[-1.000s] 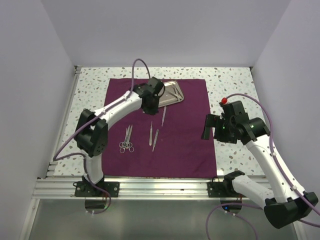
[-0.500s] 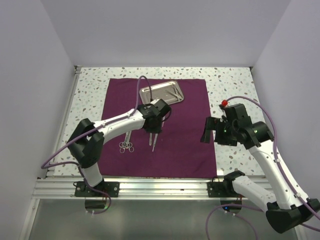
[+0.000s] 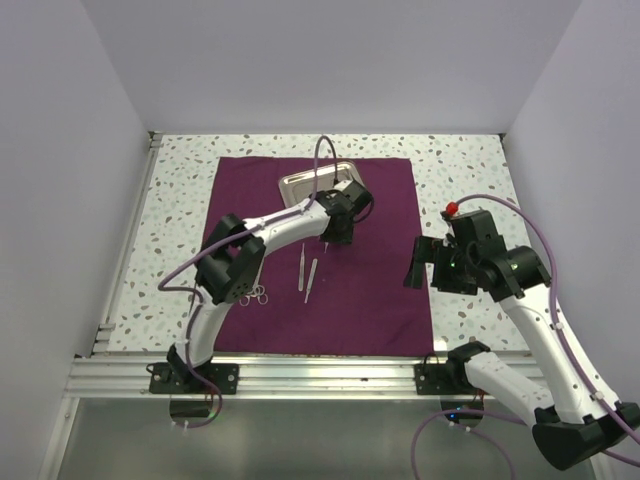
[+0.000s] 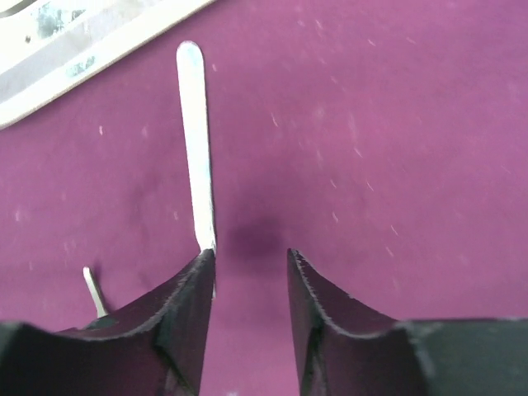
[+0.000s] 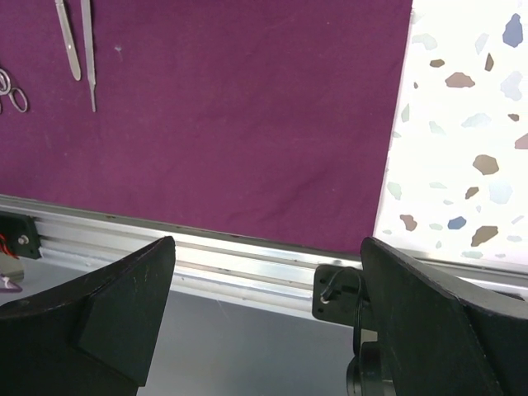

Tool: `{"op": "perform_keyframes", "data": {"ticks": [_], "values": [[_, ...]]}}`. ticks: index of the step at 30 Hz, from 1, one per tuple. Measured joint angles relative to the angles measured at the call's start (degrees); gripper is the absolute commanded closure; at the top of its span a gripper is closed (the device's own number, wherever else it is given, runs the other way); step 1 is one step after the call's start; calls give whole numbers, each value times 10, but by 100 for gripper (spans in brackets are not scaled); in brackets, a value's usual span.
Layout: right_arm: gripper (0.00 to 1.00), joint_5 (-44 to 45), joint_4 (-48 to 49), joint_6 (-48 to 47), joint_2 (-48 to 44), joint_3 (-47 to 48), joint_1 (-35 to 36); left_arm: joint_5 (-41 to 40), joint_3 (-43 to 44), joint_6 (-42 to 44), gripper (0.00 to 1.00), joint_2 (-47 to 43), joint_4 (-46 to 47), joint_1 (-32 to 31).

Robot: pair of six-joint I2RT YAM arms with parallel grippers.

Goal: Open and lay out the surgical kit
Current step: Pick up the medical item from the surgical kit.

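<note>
The maroon cloth [image 3: 370,290] lies spread flat. The steel tray [image 3: 298,183] sits at its far middle, partly under my left arm; its edge shows in the left wrist view [image 4: 66,45]. My left gripper [image 3: 338,236] is open and empty, low over the cloth just in front of the tray. In the left wrist view [image 4: 250,260] a silver tweezer [image 4: 196,148] lies beside my left finger [image 4: 177,322]. Two more thin tools [image 3: 306,272] and ringed scissors [image 3: 258,294] lie left of centre. My right gripper [image 3: 418,262] is wide open and empty by the cloth's right edge [image 5: 266,241].
The speckled white tabletop [image 3: 470,170] surrounds the cloth. An aluminium rail [image 5: 231,256] runs along the near edge. White walls close in the left, right and back. A red knob [image 3: 451,206] sits on my right arm.
My left gripper moved from over the tray toward the near tools, then swung right to in front of the tray. My right arm barely moved.
</note>
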Motion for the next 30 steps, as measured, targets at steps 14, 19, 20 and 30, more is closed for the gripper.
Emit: {"op": "perform_keyframes", "data": {"ticks": [14,19,20,30], "values": [[2,24,-3,5,37,0,0,40,18,63,52,24,26,76],[2,24,5,6,60,0,0,78,18,86,52,24,50,75],[2,24,8,7,65,0,0,83,18,89,52,24,55,73],[2,24,27,8,89,0,0,82,54,99,54,66,43,70]]}}
